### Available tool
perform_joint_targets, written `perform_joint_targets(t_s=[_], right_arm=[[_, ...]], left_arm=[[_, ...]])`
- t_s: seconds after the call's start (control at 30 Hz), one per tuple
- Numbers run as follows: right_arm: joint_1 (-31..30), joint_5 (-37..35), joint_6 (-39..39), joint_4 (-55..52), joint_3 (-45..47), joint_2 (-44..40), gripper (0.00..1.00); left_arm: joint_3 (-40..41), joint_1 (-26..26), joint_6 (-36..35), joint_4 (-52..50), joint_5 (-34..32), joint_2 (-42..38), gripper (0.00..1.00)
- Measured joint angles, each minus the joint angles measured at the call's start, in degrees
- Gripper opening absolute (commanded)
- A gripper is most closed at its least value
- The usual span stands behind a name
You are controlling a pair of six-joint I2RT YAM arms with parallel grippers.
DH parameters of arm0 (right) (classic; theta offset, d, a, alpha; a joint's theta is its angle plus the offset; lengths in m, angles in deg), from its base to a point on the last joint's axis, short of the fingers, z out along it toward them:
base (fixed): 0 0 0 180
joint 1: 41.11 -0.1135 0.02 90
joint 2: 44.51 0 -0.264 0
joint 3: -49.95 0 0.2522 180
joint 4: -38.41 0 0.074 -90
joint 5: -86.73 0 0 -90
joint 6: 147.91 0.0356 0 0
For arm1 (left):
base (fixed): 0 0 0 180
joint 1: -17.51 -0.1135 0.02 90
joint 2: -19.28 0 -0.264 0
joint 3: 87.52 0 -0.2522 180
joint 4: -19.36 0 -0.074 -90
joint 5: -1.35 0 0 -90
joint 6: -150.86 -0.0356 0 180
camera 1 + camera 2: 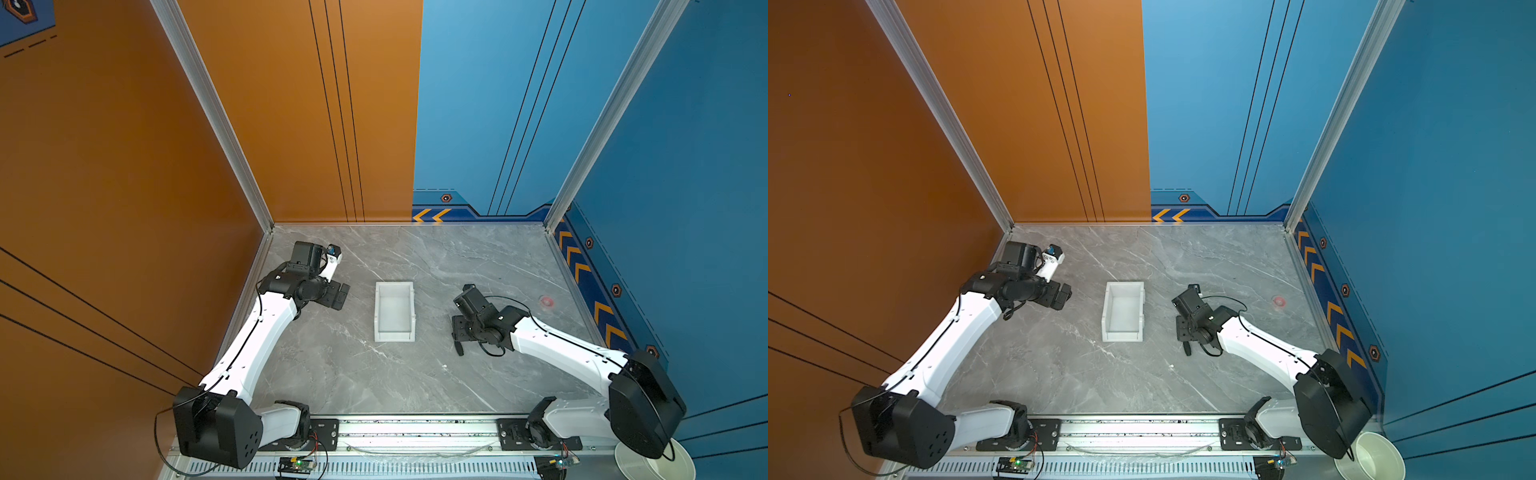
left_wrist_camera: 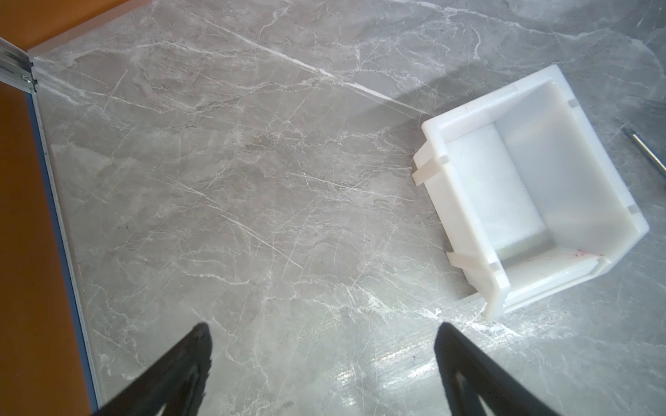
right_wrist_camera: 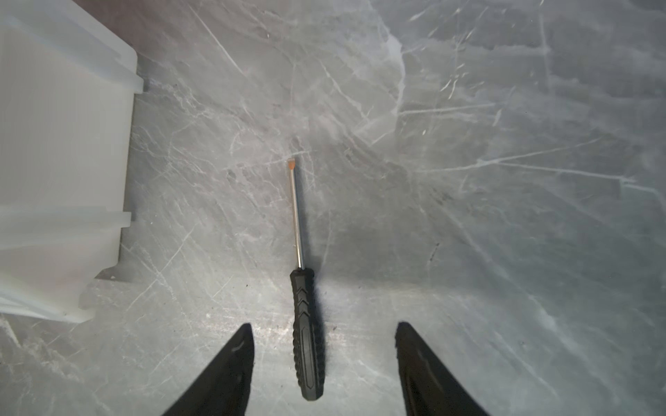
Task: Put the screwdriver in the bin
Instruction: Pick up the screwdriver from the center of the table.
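The screwdriver [image 3: 305, 335], with a black handle and a thin metal shaft, lies flat on the grey marble table to the right of the bin. My right gripper [image 3: 324, 325] hangs low over the handle. Its jaws stand apart on either side of the handle, with a gap on both sides. In both top views the handle's end [image 1: 459, 348] [image 1: 1187, 348] sticks out from under the right gripper [image 1: 461, 330]. The white bin [image 1: 395, 336] [image 1: 1122, 336] [image 3: 61, 162] stands empty mid-table. My left gripper [image 2: 322, 335] [image 1: 338, 296] is open and empty, left of the bin [image 2: 465, 201]. The shaft tip [image 2: 647, 149] shows beyond the bin.
A small red round thing [image 1: 547, 301] lies near the table's right edge. A white bowl [image 1: 652, 463] sits off the table at the front right. Orange and blue walls close the table in on the left, back and right.
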State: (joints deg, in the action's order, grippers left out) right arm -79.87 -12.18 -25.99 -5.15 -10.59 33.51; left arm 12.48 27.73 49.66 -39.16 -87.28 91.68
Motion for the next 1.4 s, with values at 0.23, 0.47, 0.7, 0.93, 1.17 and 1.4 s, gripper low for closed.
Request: perform_joint_targets(t_s=[0.23,0.47,0.7,0.93,1.17,1.4], right_arm=[[-1.0,1.2,0.9,-0.2,0.0,2.4,0.56],[-3.4,2.4,1.5,-0.2,0.0,6.1,0.47],[-4.8,2.7,1.6,-0.2,0.0,9.4,0.46],[-5.1,2.3,1.6,-0.2,0.0,11.0,0.42],[-5.2,1.4,2.3,0.4,0.1,11.3,0.33],[-5.2,0.9,2.7,0.9,0.6,11.0,0.22]], left_arm=[[0.5,0.0,0.0,-0.7,2.0,-2.3,0.98],[0.5,0.4,0.1,-0.7,3.7,-4.9,0.98],[2.3,0.4,0.5,1.0,3.7,-8.1,0.98],[2.5,0.4,0.7,1.8,3.6,-9.4,0.98],[2.5,0.4,0.7,1.9,3.6,-9.4,0.98],[2.5,0.4,0.7,1.9,3.6,-9.4,0.98]])
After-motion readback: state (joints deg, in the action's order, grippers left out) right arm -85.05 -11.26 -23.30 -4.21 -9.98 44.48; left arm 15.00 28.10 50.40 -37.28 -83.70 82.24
